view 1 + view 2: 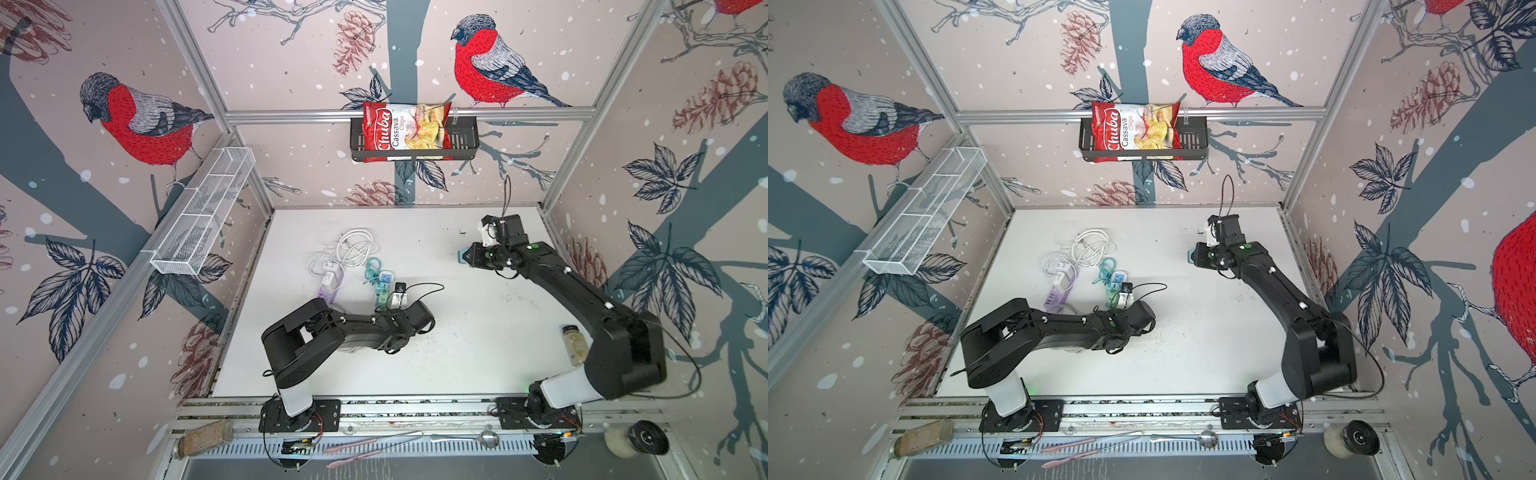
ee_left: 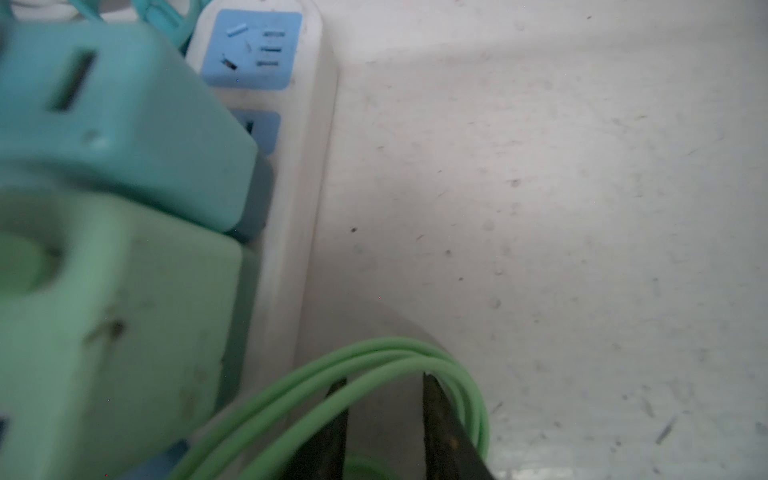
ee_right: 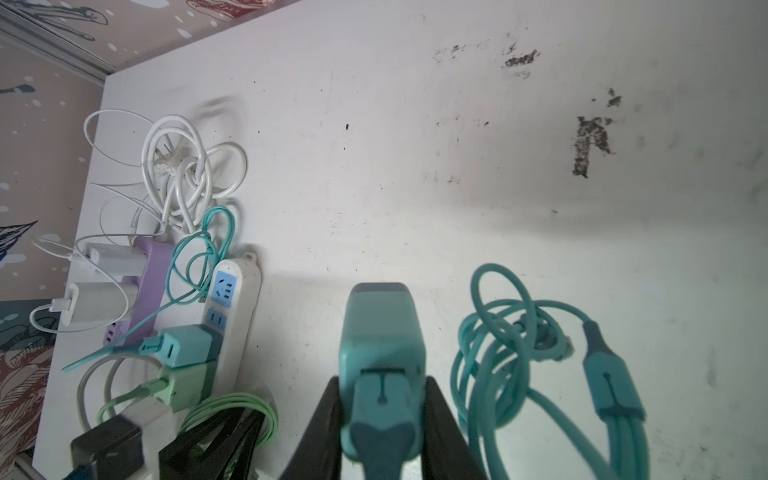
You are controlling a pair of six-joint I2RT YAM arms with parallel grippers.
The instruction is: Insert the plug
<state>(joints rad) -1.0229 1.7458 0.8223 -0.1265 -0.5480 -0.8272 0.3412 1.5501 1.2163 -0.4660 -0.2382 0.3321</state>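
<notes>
My right gripper [image 3: 383,380] is shut on a teal plug [image 3: 382,332], gripped by its sides, held above the table at the back right [image 1: 462,254]. The plug's teal cable [image 3: 498,353] is coiled beside it. On the left lies a white power strip [image 3: 239,299] with free blue sockets [image 2: 253,50] at its far end. A teal adapter [image 2: 124,124] and a green adapter [image 2: 124,311] sit in it. At the strip's near end, my left gripper [image 2: 384,380] has its fingers a little apart. Green cable loops [image 2: 374,357] lie across them.
A purple strip with white chargers [image 1: 328,282] and a white cable tangle [image 1: 357,247] lie to the left of the white strip. A jar [image 1: 575,345] stands by the right arm. A black basket holding a chips bag [image 1: 407,133] and a white mesh basket [image 1: 203,212] hang on the walls.
</notes>
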